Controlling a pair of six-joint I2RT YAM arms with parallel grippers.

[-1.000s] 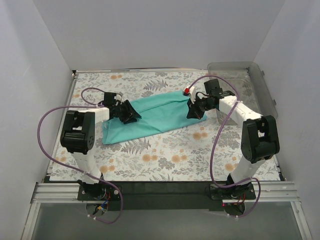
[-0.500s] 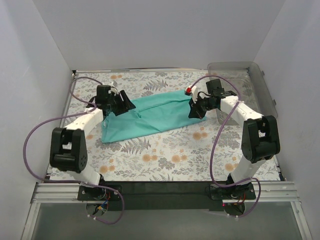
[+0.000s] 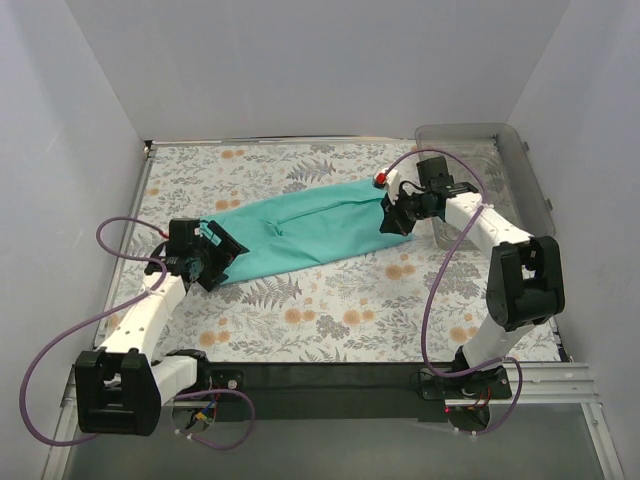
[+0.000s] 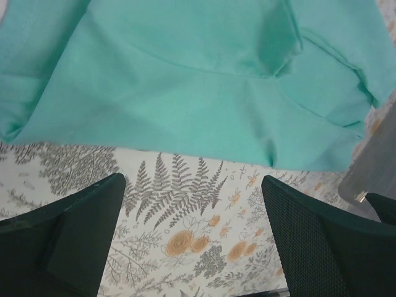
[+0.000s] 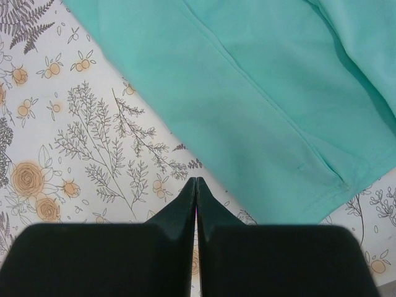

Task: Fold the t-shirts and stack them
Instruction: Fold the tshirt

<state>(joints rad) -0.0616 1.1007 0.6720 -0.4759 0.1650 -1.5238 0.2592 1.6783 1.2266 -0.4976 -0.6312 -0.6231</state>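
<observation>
One teal t-shirt (image 3: 300, 228). One table (image 3: 340, 310), covered by one floral-print cloth. Two robot arms: one left arm (image 3: 140, 320) and one right arm (image 3: 490, 225). Two grippers, one per arm: the left gripper (image 3: 212, 257) and the right gripper (image 3: 392, 222), each with two dark fingers, four fingers in all. Two purple cables, a left cable (image 3: 98, 238) and a right cable (image 3: 426, 310). One clear plastic bin (image 3: 525, 165).

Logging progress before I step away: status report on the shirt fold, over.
Left gripper: jaws open, empty, at the t-shirt left end. Right gripper: jaws shut, empty, at its right edge. Shirt lies in a long band; nothing on it.
</observation>
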